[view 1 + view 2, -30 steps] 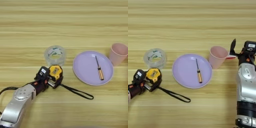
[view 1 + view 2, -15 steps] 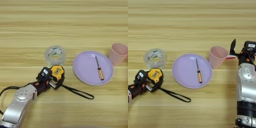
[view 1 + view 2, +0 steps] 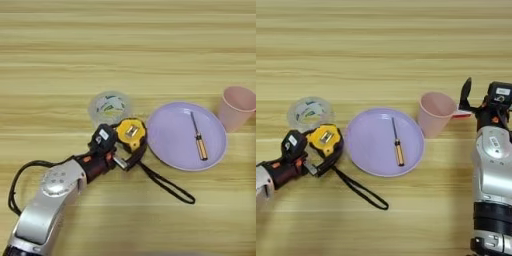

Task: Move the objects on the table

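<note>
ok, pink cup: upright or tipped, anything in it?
Upright. The pink cup stands on the table with its round mouth facing up, right of the purple plate. The part of the inside that shows looks empty.

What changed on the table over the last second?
The left gripper, shut on the yellow-and-black tape measure, carried it right toward the lilac plate. The clear tape roll, screwdriver, pink cup and parked right gripper stayed put.

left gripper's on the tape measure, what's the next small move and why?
Probably carry the tape measure a little further right, toward the purple plate. The left gripper is closed on it, it sits just short of the plate rim, beside the clear tape roll, its strap trailing on the table.
</note>
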